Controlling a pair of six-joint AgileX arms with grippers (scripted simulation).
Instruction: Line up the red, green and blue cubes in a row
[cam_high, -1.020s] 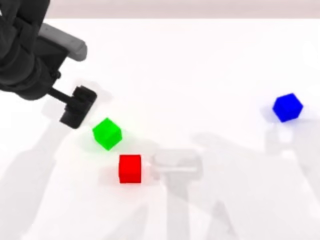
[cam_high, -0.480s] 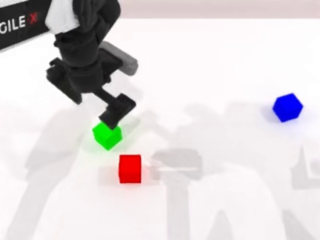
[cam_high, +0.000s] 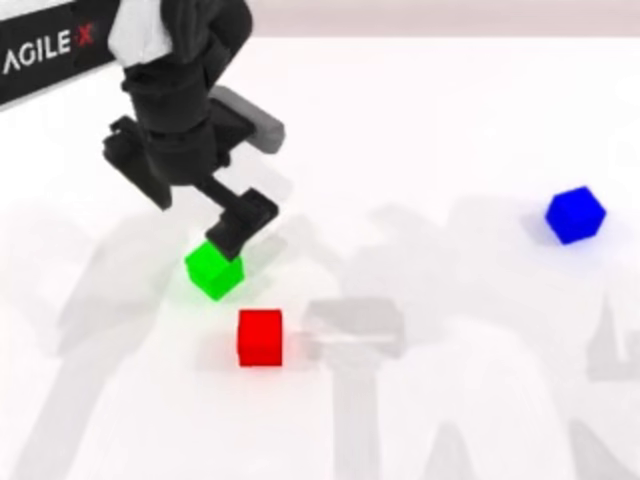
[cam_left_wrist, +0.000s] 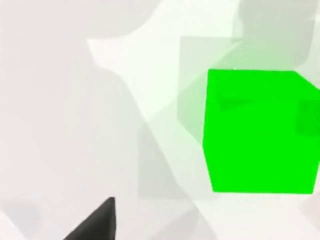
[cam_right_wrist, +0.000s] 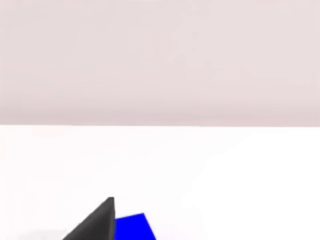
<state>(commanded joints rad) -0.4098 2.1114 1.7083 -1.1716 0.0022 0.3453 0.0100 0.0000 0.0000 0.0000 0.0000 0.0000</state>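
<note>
The green cube (cam_high: 214, 270) sits left of centre on the white table, and the red cube (cam_high: 260, 337) lies just in front of it to the right. The blue cube (cam_high: 575, 215) stands alone far to the right. My left gripper (cam_high: 234, 230) hangs over the green cube's back edge, open, with nothing between its fingers. In the left wrist view the green cube (cam_left_wrist: 260, 132) is large and close, beside one dark fingertip (cam_left_wrist: 102, 222). The right wrist view shows one fingertip (cam_right_wrist: 100, 222) next to the blue cube (cam_right_wrist: 132, 227). My right arm is outside the top view.
The left arm's black body (cam_high: 175, 110) reaches in from the back left corner. A pale wall (cam_right_wrist: 160, 60) rises behind the table's far edge.
The left arm has swung in from the far left to above the green cube, then edged slightly right. The cubes have not moved.
</note>
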